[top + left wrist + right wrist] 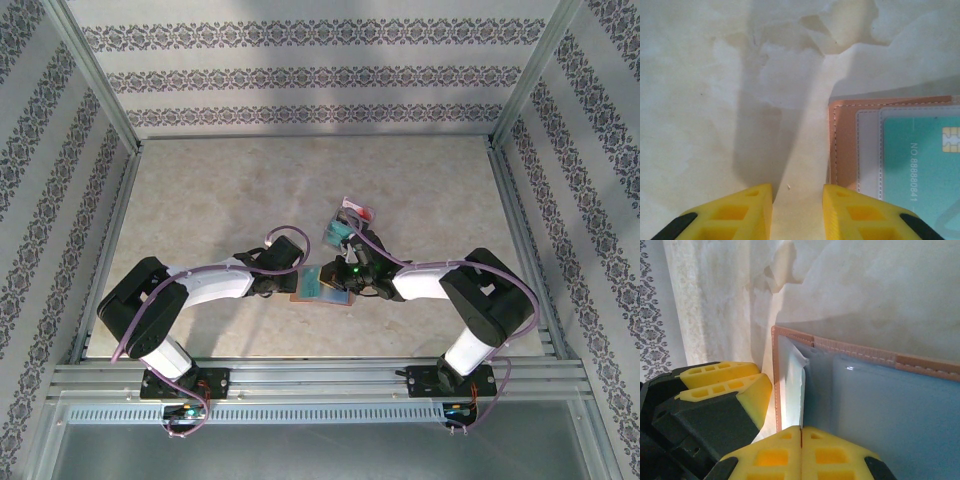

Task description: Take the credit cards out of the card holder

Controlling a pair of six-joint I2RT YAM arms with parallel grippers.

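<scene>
The reddish-brown card holder point(312, 296) lies open on the table between both arms. In the left wrist view, the card holder point(845, 145) has a teal credit card point(920, 165) with a gold chip under a clear pocket. My left gripper point(797, 192) is open, with its right finger on the holder's brown border and bare table in the gap. My right gripper point(801, 429) is shut on the edge of a clear sleeve page of the holder, lifted at a tilt. The left gripper's fingers point(725, 385) sit just beside it.
A teal card point(338, 233) and a red card point(360, 212) lie in a small clear box on the table just beyond the holder. Patterned walls and metal frame rails enclose the table. Free tabletop lies to the far left, far right and back.
</scene>
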